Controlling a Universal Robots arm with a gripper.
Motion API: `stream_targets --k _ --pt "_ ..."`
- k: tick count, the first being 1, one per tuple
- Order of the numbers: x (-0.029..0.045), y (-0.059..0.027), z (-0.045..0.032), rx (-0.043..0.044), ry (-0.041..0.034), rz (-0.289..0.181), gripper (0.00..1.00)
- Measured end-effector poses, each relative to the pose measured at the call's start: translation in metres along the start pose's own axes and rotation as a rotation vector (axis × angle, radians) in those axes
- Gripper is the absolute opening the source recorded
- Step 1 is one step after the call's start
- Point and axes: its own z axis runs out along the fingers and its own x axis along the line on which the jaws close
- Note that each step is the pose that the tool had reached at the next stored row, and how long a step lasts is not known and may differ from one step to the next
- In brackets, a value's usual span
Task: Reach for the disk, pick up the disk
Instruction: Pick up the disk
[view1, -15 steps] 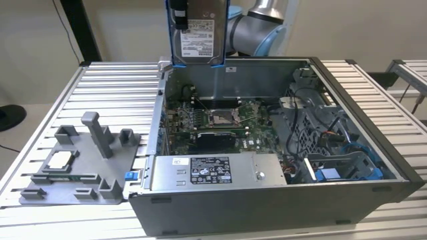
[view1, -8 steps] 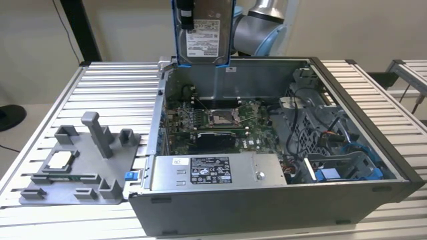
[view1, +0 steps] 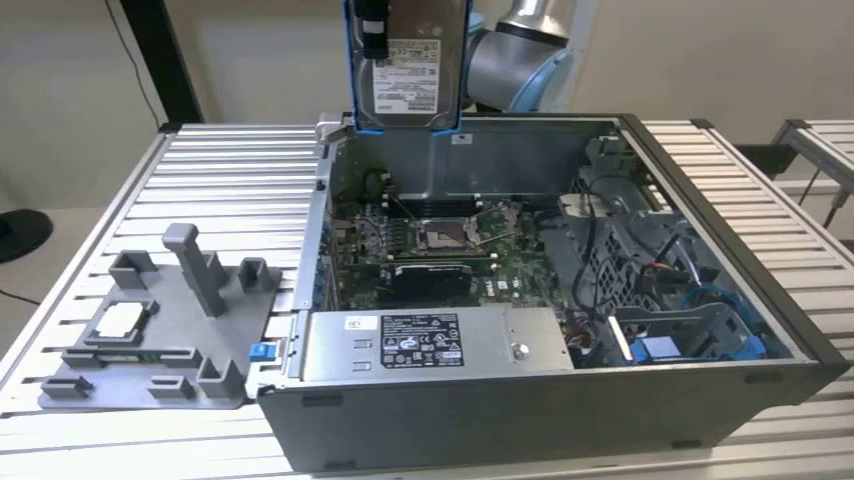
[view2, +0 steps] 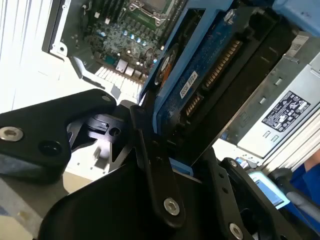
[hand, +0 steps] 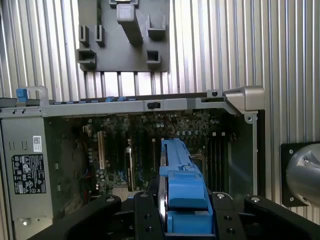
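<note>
The disk (view1: 407, 60) hangs upright in the air above the back wall of the open computer case (view1: 534, 400). It is a silver-grey drive with a white label, framed by blue rails. My gripper (hand: 182, 212) is shut on the disk, its black fingers (hand: 146, 210) pressing on both sides of the blue caddy (hand: 181, 185). In the second wrist view the disk's blue circuit side (view2: 200, 75) sits between the black fingers (view2: 150, 150), high over the motherboard (view2: 125, 35).
The case lies open on a slatted metal table (view1: 200, 160). Inside it are the motherboard (view1: 427, 240), a grey power supply (view1: 427, 345) and a blue-tabbed drive bay (view1: 681, 340). A grey fixture (view1: 160, 330) with posts and a small square chip (view1: 118, 320) lies at the exterior view's left.
</note>
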Motion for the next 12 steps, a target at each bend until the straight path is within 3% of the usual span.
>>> stream_targets --k 12 --pt "-0.0014 -0.0177 0.0000 0.0000 0.0000 0.000 0.00"
